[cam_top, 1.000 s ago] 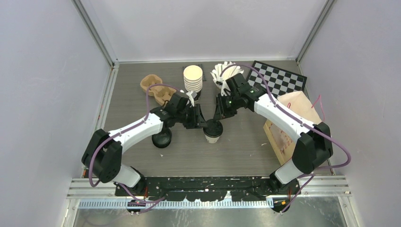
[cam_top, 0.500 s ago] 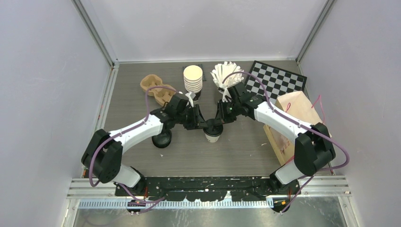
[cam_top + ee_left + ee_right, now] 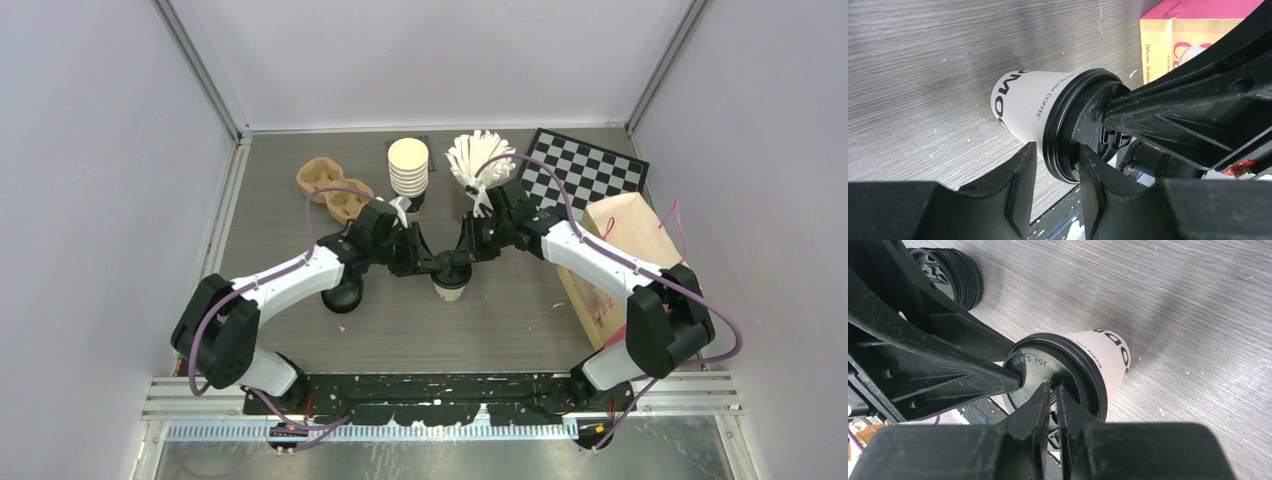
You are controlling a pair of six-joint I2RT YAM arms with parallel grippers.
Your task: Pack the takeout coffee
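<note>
One takeout coffee (image 3: 450, 278), a cream-white cup (image 3: 1023, 100) under a black lid (image 3: 1068, 125), stands upright mid-table. My left gripper (image 3: 430, 263) comes at it from the left. Its jaws (image 3: 1055, 160) straddle the lid's edge, one finger under the rim against the cup wall, the other on the lid top. My right gripper (image 3: 467, 254) reaches in from the right. Its fingertips (image 3: 1053, 386) stand almost together on the lid (image 3: 1073, 360), pinching its raised ring. The cup (image 3: 1110, 352) shows below.
A stack of loose black lids (image 3: 343, 293) sits left of the cup. Behind are a brown cup carrier (image 3: 335, 190), a stack of lidless cups (image 3: 408, 165), a bunch of white sticks (image 3: 480, 155) and a checkerboard (image 3: 585, 170). A paper bag (image 3: 620, 255) lies right.
My right arm has moved slightly down and its jaws have narrowed on the lid. The left gripper has closed a little on the rim. The cup has not moved.
</note>
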